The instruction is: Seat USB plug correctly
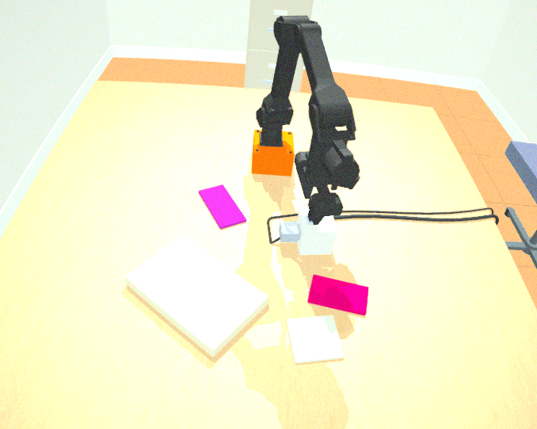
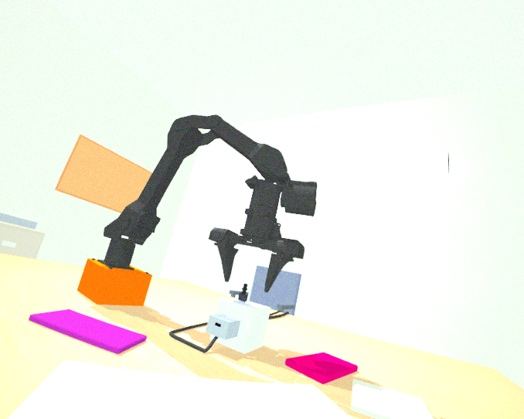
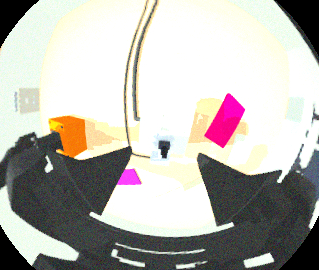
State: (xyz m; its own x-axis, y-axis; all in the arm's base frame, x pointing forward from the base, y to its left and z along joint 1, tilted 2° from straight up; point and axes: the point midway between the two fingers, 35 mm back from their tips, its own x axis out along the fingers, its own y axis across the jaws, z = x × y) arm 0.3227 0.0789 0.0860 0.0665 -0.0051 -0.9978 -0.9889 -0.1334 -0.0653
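Observation:
The white power cube [image 1: 316,241] [image 2: 252,326] [image 3: 180,143] stands on the table. The small black USB plug [image 2: 243,295] [image 3: 164,147] sticks up from its top and looks upright; which way round it sits is too small to tell. In the top view the plug is hidden behind the hand. My gripper [image 2: 246,285] [image 3: 165,153] is open and points down, its two fingertips spread on either side above the plug, touching nothing that I can see. A pale blue-grey block [image 1: 289,231] [image 2: 222,326] with a dark slot sits on the cube's side.
Black cables [image 1: 394,218] [image 3: 127,95] run beside the cube and loop round the block. A magenta slab [image 1: 338,294] [image 2: 321,367] [image 3: 225,120], a purple slab [image 1: 222,206] [image 2: 87,330], a white tile [image 1: 314,339] and a large white slab [image 1: 197,295] lie around it.

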